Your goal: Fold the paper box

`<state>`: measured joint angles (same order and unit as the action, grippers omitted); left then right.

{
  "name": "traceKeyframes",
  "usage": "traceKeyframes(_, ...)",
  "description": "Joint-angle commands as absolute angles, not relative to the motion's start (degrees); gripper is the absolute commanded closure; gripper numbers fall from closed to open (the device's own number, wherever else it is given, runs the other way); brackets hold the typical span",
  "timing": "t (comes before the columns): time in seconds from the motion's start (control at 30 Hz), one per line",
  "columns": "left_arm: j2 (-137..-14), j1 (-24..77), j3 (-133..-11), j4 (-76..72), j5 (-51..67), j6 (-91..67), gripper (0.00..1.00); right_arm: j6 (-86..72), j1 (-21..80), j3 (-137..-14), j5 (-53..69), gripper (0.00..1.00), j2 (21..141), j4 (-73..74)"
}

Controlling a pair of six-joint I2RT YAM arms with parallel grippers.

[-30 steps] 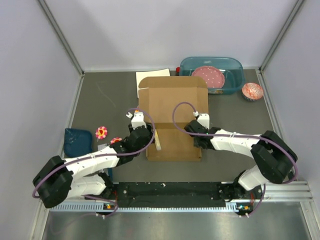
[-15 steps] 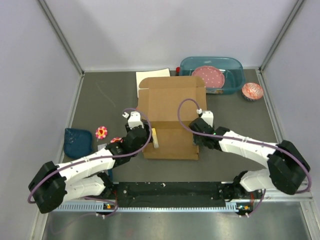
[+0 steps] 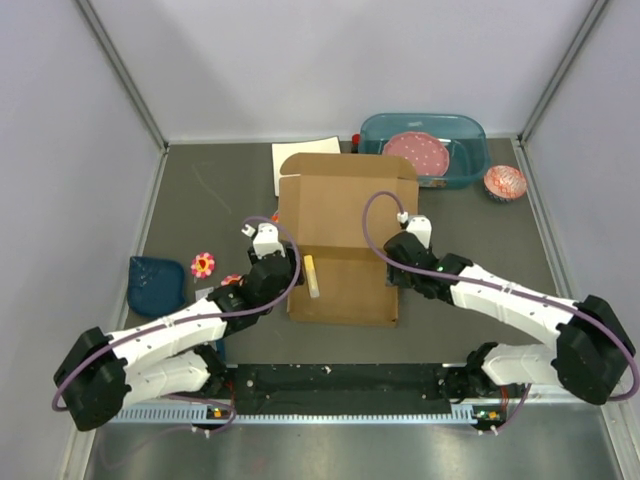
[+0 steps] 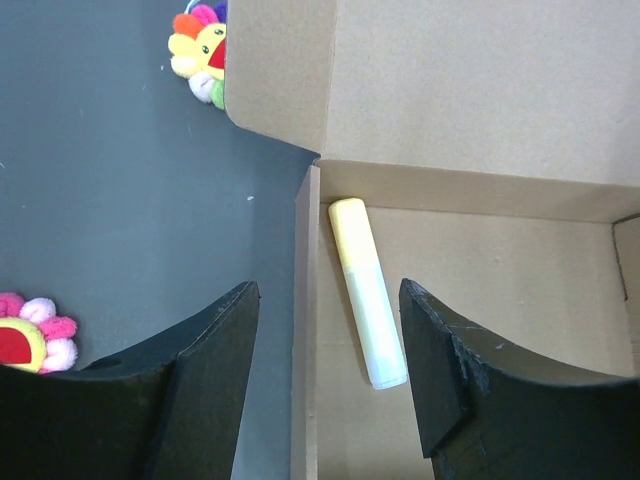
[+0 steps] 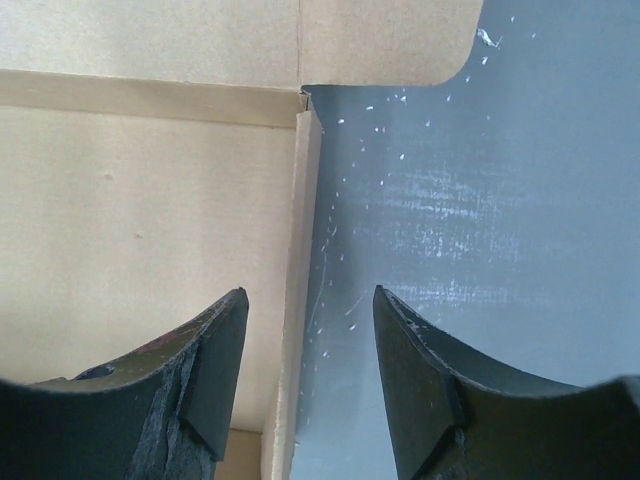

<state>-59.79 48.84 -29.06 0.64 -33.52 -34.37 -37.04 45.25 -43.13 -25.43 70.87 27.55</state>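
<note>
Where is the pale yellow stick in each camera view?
Top external: the pale yellow stick lies inside the paper box, by its left wall.
Left wrist: the pale yellow stick is mid-picture, just inside that wall.
Right wrist: not in it.
Shared landmark: the paper box, seen in all three views.

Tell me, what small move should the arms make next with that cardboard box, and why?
Probably raise both grippers. The left gripper is open astride the left wall of the paper box, and the right gripper is open astride the right wall, but those walls already stand folded up, so rising should bring the grippers clear of them.
</note>
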Motion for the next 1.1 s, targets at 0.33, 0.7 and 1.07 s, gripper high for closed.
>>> traceKeyframes(0.33, -48.43, 48.78, -35.68, 4.22, -38.05, -30.69, 0.33, -29.45, 45.79, -51.05, -24.95, 0.42, 54.94, 32.69)
traceKeyframes(0.7, -48.25, 28.5, -41.22, 1.94, -19.27, -31.37, 0.21, -25.92, 19.35, -57.75, -8.19, 0.38, 58.18, 27.44)
traceKeyframes(1.07, -56.77, 14.34, -46.15, -4.91, -1.77, -32.08, 0.18, -26.98, 15.21, -51.85, -0.53, 0.32, 67.4, 3.61)
